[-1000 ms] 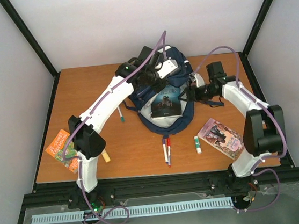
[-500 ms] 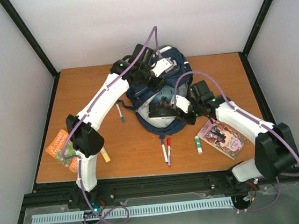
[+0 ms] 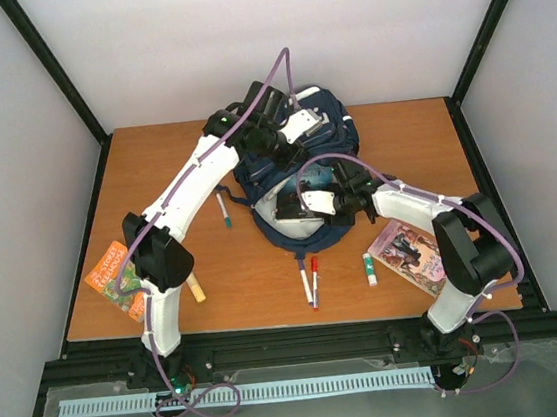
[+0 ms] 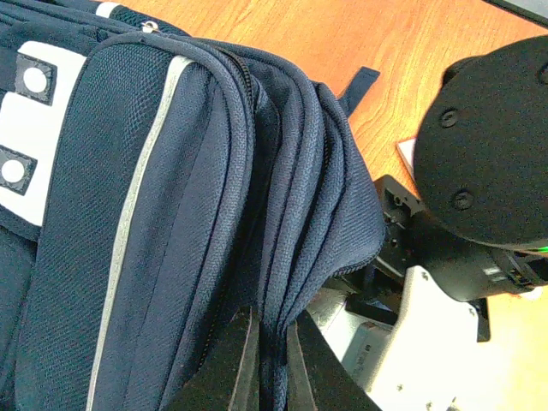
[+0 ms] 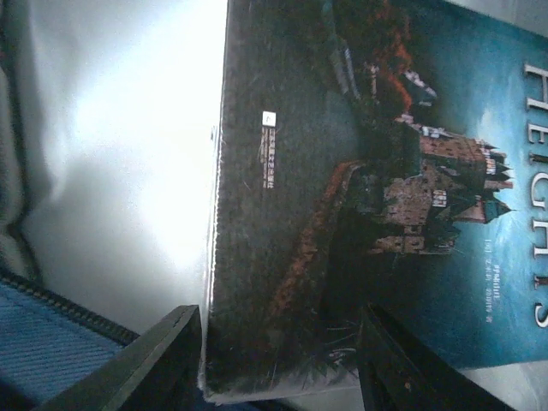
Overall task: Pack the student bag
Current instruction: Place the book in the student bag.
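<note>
I counted one bag [image 3: 335, 127] on one table [image 3: 154, 172], up at twelve o'clock. There were two robot arms, a left arm [image 3: 195, 183] and a right arm [image 3: 413, 200].

I saw three books. A dark blue book [image 5: 342, 171] lay in the bag. An orange book [image 3: 115, 275] sat at eight o'clock on the table, and a pink book [image 3: 412, 256] at four o'clock.

There were three pens. A green-capped pen [image 3: 225, 213] lay at nine o'clock from the bag. A red-capped pen [image 3: 314, 277] and another pen [image 3: 305, 284] lay side by side at six o'clock.

There was one white glue stick [image 3: 369, 269] at five o'clock and one small tan stick [image 3: 199, 293] at seven o'clock.
</note>
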{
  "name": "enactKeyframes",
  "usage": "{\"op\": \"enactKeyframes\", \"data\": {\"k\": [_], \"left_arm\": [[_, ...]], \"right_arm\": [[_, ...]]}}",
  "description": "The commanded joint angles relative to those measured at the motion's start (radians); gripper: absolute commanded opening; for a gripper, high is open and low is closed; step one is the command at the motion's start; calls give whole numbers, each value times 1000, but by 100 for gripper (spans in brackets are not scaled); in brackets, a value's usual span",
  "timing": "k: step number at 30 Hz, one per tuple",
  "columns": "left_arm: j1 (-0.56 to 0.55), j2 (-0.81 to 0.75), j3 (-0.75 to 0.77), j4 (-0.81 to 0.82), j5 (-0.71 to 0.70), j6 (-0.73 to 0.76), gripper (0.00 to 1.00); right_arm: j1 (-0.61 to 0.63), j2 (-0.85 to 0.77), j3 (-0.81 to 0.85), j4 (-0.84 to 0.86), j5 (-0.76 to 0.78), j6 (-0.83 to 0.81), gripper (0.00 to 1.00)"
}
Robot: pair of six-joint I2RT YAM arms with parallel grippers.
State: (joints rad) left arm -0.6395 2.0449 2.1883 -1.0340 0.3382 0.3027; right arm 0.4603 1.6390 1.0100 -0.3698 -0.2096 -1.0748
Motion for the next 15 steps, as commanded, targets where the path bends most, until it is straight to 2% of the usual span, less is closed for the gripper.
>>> {"op": "enactKeyframes", "data": {"k": [1,6,10,15], "left_arm": [[3,-23,69,10,56,-6,1],[3,-15,73,12,62,-2,1],[3,-12,77,5,84,12,1],[3,-8,84,8,93,0,1]], "right_arm": [[9,31,28,24,29,-108,52],[9,56,20,97,93,-118,56],[9,110,42,230,211,-103,54],[9,162,98,302,258,-62,52]]}}
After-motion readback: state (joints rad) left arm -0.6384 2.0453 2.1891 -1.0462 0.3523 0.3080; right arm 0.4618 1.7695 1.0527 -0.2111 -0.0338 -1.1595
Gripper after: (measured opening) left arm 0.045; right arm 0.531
